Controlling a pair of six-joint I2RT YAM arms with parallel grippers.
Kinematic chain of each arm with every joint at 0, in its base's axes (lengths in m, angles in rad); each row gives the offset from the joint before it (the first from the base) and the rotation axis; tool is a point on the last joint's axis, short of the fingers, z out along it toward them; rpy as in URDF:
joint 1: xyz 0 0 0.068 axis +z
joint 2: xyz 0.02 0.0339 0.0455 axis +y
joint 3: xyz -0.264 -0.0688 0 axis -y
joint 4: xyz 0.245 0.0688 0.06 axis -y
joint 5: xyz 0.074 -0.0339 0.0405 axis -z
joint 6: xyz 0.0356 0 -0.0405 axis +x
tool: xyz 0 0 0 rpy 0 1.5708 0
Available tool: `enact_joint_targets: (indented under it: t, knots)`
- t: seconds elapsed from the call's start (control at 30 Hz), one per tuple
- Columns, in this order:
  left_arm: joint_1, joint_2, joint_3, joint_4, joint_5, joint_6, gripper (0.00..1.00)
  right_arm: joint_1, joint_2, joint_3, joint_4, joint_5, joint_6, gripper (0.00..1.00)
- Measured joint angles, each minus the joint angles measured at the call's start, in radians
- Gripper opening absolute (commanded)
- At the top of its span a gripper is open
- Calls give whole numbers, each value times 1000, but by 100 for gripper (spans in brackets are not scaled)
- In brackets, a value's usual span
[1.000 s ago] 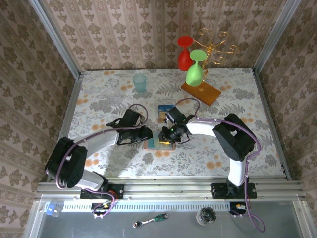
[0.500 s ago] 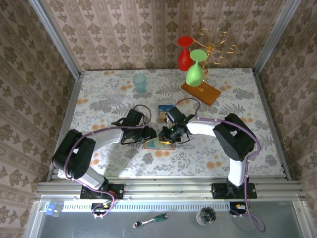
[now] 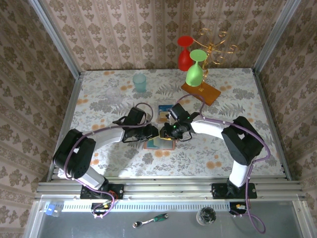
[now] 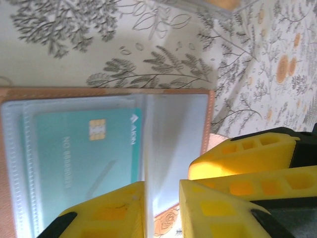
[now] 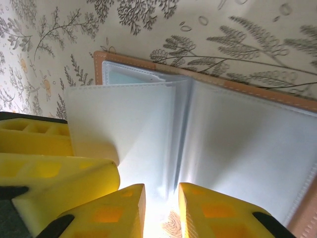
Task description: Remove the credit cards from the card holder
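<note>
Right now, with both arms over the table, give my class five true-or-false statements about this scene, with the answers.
1. A teal plastic card with a gold chip sits in a clear sleeve of the tan leather card holder. True.
2. The card holder lies shut. False: it lies open on the flowered table.
3. A pale teal cup stands toward the table's far edge. True.
4. Both grippers are beside the cup. False: the left gripper and right gripper are at the card holder.
5. Every card is inside the holder. False: a blue-edged card lies on the table beyond it.

Overhead, two wrist close-ups sharing card holder (image 5: 237, 144)
</note>
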Motion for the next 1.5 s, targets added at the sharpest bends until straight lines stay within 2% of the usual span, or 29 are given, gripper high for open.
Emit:
enact_joint_targets:
  t: [0.23,0.63,0.9,1.17,1.5]
  knots:
    - [-31,51,50,1,20,0,25,-4,-33,0,-103,91,-53,27]
    - [-74,159,136,6,40,-3,37,-6,-95,-14,-217,233,-126,27]
    - [-79,235,164,38,64,-16,42,-21,-97,-56,-217,248,-134,27]
    - [-85,247,165,58,82,-27,50,-32,-68,-94,-209,259,-134,27]
    - [-82,246,168,82,73,-37,48,-39,-65,-97,-199,259,-142,28]
